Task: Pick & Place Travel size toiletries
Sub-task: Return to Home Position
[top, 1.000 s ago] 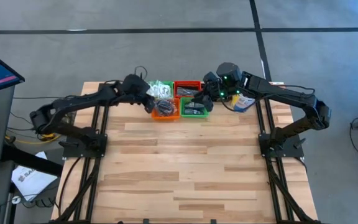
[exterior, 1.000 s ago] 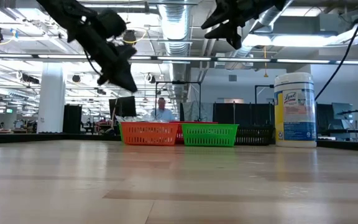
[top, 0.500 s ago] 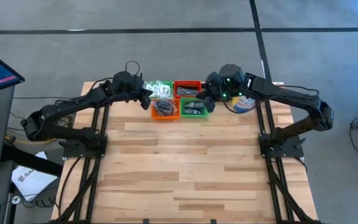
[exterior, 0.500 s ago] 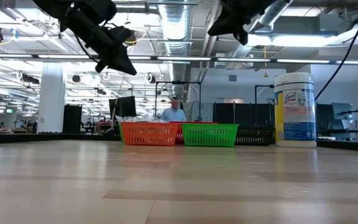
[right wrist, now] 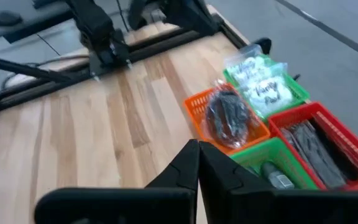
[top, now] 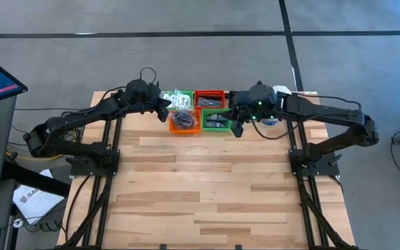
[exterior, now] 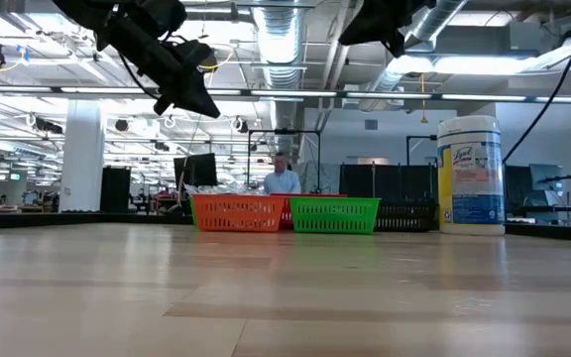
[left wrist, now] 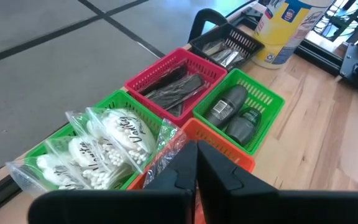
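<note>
Desk [top: 207,187] front: just planks, no loose toiletries that I can see.

Left claw [left wrist: 196,152]: pressed together, carrying nothing, raised at the left edge of the bin cluster.

Right claw [right wrist: 198,149]: same, pressed together and empty, raised just beside the near green bin [exterior: 333,215].

Stock is all binned:
- clear bag of dark, coiled-looking items in orange bin [exterior: 238,213]
- grey ovals [left wrist: 232,112] in near green bin
- swab packets [left wrist: 104,144] in far green bin [left wrist: 114,99]
- dark strips [left wrist: 174,87] in red bin [left wrist: 211,84]
- silvery pieces [left wrist: 225,53], probably sachets, in black bin [left wrist: 244,53]

Risks on retract:
- Swab packets stand proud of their rim, so a low left swing could snag the plastic and drag the bin.
- Canister [exterior: 471,174] sits close by the right arm, so a wide sweep tips it.
</note>
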